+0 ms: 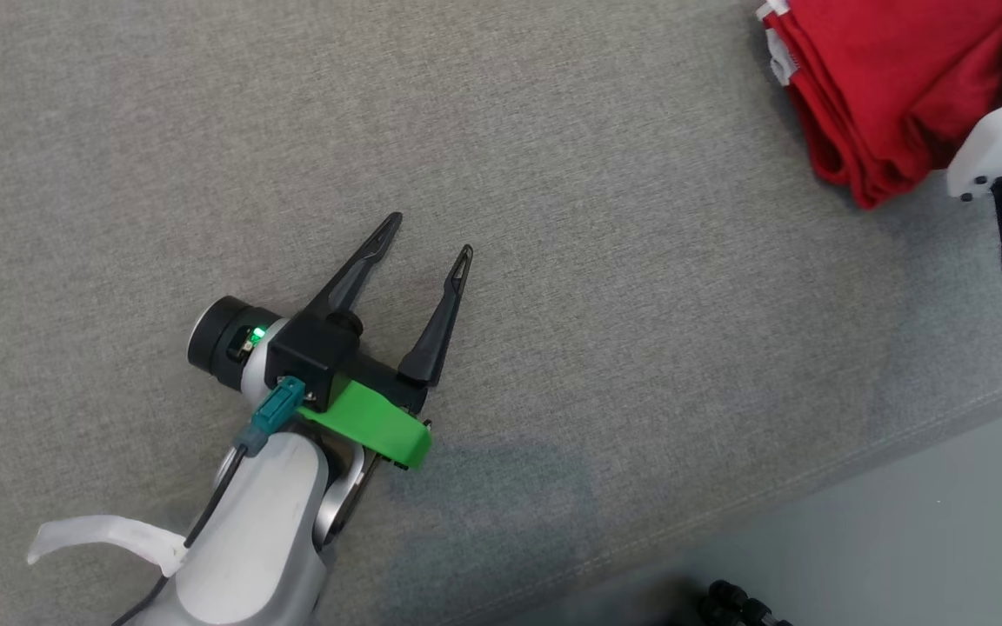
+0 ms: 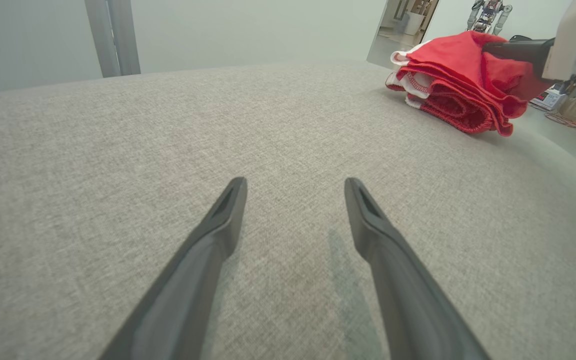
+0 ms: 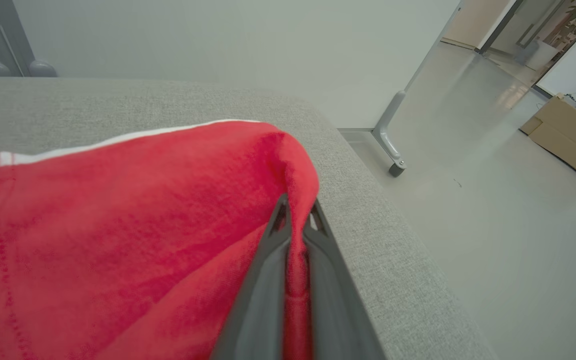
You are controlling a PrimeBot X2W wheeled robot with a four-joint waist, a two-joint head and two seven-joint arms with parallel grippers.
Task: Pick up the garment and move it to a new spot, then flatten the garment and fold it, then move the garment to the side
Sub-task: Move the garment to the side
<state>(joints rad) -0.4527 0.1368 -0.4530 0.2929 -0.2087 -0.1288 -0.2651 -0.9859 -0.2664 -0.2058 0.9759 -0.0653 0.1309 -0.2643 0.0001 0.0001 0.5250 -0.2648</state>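
While the folded red garment (image 1: 884,87) is clamped by the right hand (image 3: 295,215) at upper right, the left hand (image 1: 427,235) is spread empty; the move aside is judged underway, release next

We seem to be in a robotics lab: far beyond our left gripper (image 2: 294,184) stands a humanoid robot (image 2: 488,11); right of our right gripper (image 3: 298,210), a cardboard box (image 3: 565,137) on bare floor (image 3: 493,240).
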